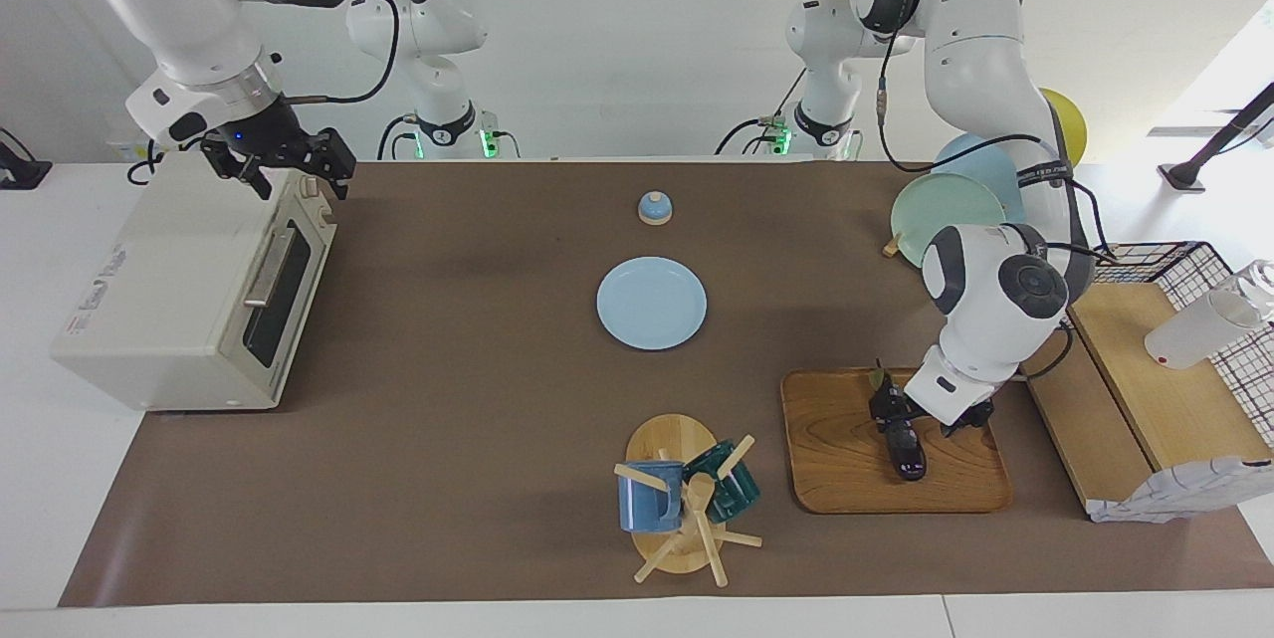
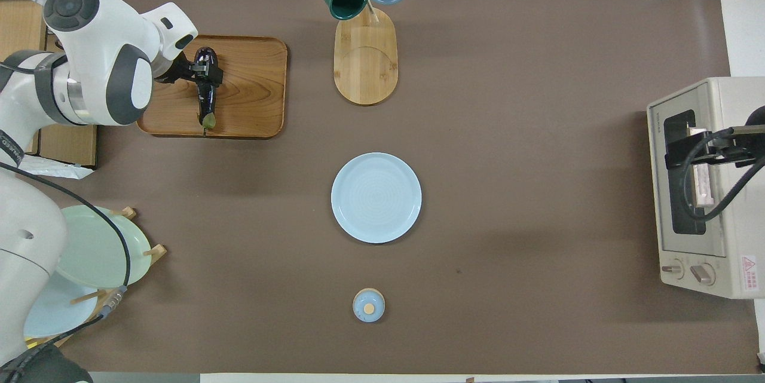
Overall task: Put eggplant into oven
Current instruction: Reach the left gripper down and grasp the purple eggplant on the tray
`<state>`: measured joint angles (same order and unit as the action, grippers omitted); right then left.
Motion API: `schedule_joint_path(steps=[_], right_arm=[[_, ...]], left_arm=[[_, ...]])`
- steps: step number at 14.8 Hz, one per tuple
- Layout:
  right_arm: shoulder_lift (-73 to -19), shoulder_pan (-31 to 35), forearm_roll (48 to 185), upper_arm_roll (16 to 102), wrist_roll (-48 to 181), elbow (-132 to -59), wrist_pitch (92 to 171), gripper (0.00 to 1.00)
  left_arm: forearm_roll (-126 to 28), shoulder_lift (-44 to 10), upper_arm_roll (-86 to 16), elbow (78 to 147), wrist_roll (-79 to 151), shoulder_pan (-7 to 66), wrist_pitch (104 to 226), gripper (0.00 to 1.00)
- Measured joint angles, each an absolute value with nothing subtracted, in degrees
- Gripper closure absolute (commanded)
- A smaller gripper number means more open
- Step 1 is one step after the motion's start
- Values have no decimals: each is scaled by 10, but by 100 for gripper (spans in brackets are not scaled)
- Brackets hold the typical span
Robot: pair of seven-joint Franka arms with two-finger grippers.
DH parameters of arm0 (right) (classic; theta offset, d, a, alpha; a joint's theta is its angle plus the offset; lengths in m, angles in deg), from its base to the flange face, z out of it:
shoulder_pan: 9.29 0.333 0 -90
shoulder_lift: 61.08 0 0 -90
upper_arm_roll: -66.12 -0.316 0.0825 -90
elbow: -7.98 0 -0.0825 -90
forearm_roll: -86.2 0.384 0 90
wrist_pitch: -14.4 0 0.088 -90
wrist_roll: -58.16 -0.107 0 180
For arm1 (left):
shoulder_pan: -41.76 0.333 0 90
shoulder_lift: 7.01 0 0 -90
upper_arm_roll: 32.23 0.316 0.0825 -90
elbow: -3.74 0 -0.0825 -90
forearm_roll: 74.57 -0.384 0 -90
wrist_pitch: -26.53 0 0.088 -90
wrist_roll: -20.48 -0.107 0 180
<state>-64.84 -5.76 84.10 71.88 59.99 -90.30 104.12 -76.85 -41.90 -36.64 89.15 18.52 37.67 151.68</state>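
- The oven (image 1: 194, 295), a boxy cream-white toaster oven with a dark glass door (image 1: 274, 292) and silver bar handle, sits at the right arm's end of the table; its door is shut.
- The right gripper (image 1: 289, 165) hangs over the oven's top edge near the knobs, arm bent down from above; its fingers are spread.
- A round pale-blue plate (image 1: 652, 303) lies mid-table, with a small blue domed bell (image 1: 654, 208) nearer the robots.
- A wooden mug rack (image 1: 682, 509) holds a blue and a dark green mug.
- The slim, glossy dark eggplant (image 1: 904, 449) lies on a rectangular wooden tray (image 1: 836, 459) toward the left arm's end.
- The left gripper (image 1: 901, 416) is down at the eggplant's middle, fingers straddling it; whether they grip it cannot be told.
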Motion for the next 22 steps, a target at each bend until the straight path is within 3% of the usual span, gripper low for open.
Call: schedule_joint_path(steps=[4,6,10,11,16,21,22], right_arm=[[-648,-58,841,719,600,-903,1041,0],[-648,-58,841,719,600,-903,1041,0],[-648,-58,841,719,600,-903,1041,0],[-648,-58,841,719,600,-903,1041,0],[-648,-58,841,719,600,-903,1041,0],[-648,-58,841,719,600,-903,1041,0],[-648,-58,841,719,600,-903,1041,32]], left_arm=[[-769,-420,-367,912,184,376,1544,13],[-769,-420,-367,914,184,376,1546,34],[-769,-420,-367,914,183,376,1545,91],[-769,-420,-367,914,183,376,1543,100],[-737,-410,-368,890,184,376,1490,100],[-691,-312,-372,887,228,365,1351,100],[-690,-288,-373,896,253,351,1331,100]])
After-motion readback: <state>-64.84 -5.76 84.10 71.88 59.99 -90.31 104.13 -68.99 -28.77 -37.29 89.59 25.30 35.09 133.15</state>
